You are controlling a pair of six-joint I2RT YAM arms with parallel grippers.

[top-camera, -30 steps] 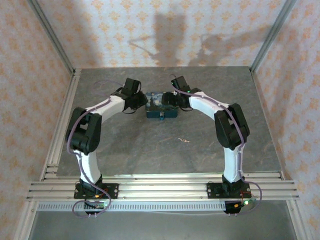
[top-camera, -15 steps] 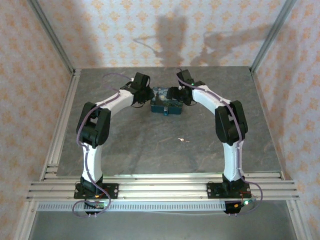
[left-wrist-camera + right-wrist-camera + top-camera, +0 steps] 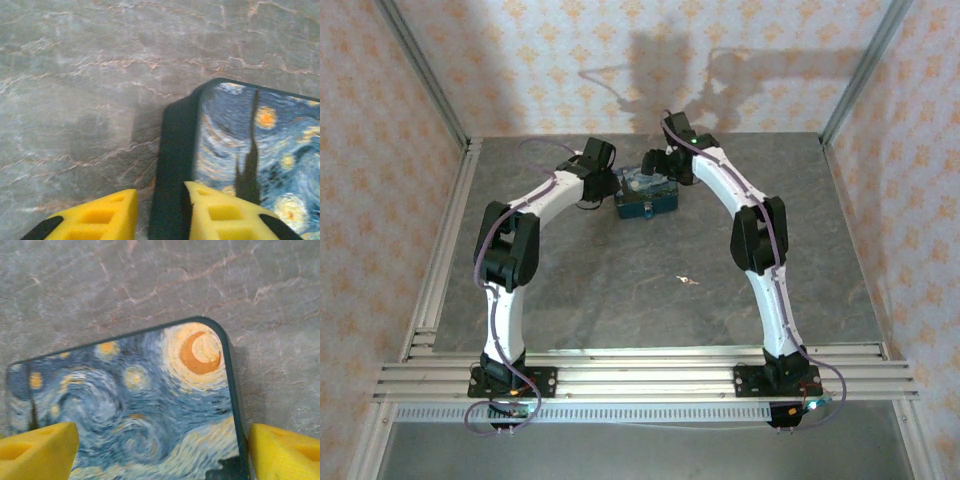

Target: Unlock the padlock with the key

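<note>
Right pincer [image 3: 160, 452]: wide, one yellow pad over the lid of the blue swirl-painted tin [image 3: 135, 385], the other just outside its right edge, holding nothing. There is a gap at each pad. Left pincer [image 3: 160, 222]: narrow and not clamped. One pad is over the tin lid near its corner, the other is outside over the counter [image 3: 75, 100], and a sliver of counter shows beside the tin wall.

Top view: both arms meet at the tin near the far middle of the counter. The padlock [image 3: 647, 210] looks like the small pale-blue spot on the tin's near face, but it is too small to read the shackle or keyhole. The key [image 3: 688, 281] lies loose on the counter, nearer the arm bases and well apart from both pincers.

Likely step: steadying or squaring the tin so the padlock can be reached; the key is not yet picked up.

To do it well:
- Close the right pincer evenly across the tin so it doesn't twist or slide.
- Keep the left pad off the lid edge so it doesn't tip the tin.
- Leave the padlock face toward the key, unblocked.
- The key is thin and flat on the counter, so it needs a low, narrow pinch. It may skid.
</note>
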